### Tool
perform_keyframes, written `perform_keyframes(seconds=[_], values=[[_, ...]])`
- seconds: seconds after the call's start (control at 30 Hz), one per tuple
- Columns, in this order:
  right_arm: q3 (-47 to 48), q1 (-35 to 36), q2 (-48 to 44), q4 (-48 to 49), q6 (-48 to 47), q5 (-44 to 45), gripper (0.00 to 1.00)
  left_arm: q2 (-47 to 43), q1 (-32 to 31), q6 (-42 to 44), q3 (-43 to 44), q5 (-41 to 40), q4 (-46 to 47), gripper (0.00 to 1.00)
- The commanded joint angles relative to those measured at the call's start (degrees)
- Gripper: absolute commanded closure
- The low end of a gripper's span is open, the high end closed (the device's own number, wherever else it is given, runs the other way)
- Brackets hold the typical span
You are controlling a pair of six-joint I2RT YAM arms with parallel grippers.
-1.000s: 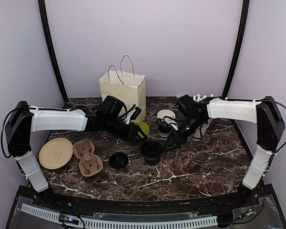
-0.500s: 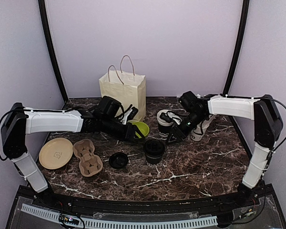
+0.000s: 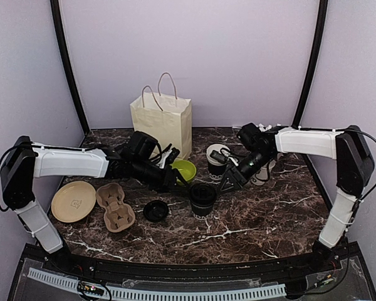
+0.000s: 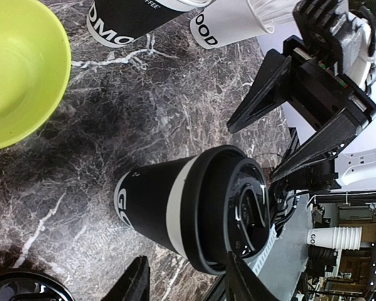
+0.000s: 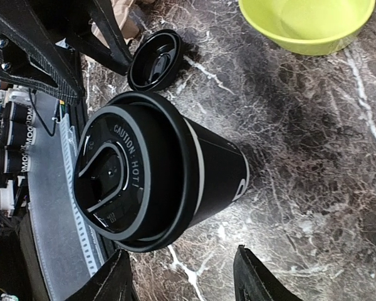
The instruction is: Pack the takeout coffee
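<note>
A lidded black takeout coffee cup (image 3: 202,197) stands on the marble table between both arms. My left gripper (image 3: 175,180) is just left of it, open, the cup (image 4: 194,213) ahead of its fingertips (image 4: 135,282) and untouched. From the right, my right gripper (image 3: 229,182) faces the same cup (image 5: 156,182), open and holding nothing. A second black cup (image 3: 216,160) without a lid stands behind, by the right arm. A loose black lid (image 3: 155,210) lies on the table left of the lidded cup.
A cream paper bag (image 3: 161,119) stands at the back. A lime-green bowl (image 3: 185,168) sits beside the left gripper. A brown cup carrier (image 3: 114,205) and a tan plate (image 3: 73,200) lie at the left. A white cup with straws (image 3: 263,170) stands behind the right arm.
The right gripper barely moved, staying beside the lidded cup with its jaws a little wider. The left gripper slid slightly off the bowl toward the cup.
</note>
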Motion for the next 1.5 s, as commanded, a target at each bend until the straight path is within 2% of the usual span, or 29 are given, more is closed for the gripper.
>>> perform_keyframes(seconds=[0.0,0.7,1.03,1.23,1.4,1.47], values=[[0.10,-0.06,1.69,-0.48,0.05,-3.74,0.45,-0.20,0.27,-1.63,-0.50,2.31,2.36,0.56],[0.83,-0.06,5.80,1.47,1.79,-2.19,0.48,5.88,0.26,0.53,0.49,0.48,0.82,0.59],[-0.01,0.43,10.26,4.15,6.77,12.20,0.52,11.72,0.27,4.90,-1.40,-4.66,-9.10,0.60],[-2.21,2.16,11.37,6.05,7.92,19.01,0.53,13.29,0.21,4.72,-6.85,-4.63,-8.03,0.61],[-0.85,2.32,11.34,5.00,6.86,18.43,0.53,11.92,0.12,4.36,-8.98,-4.12,-4.62,0.62],[0.10,2.23,10.48,3.77,4.99,15.72,0.53,10.45,0.06,4.64,-7.82,-4.18,-3.52,0.62]])
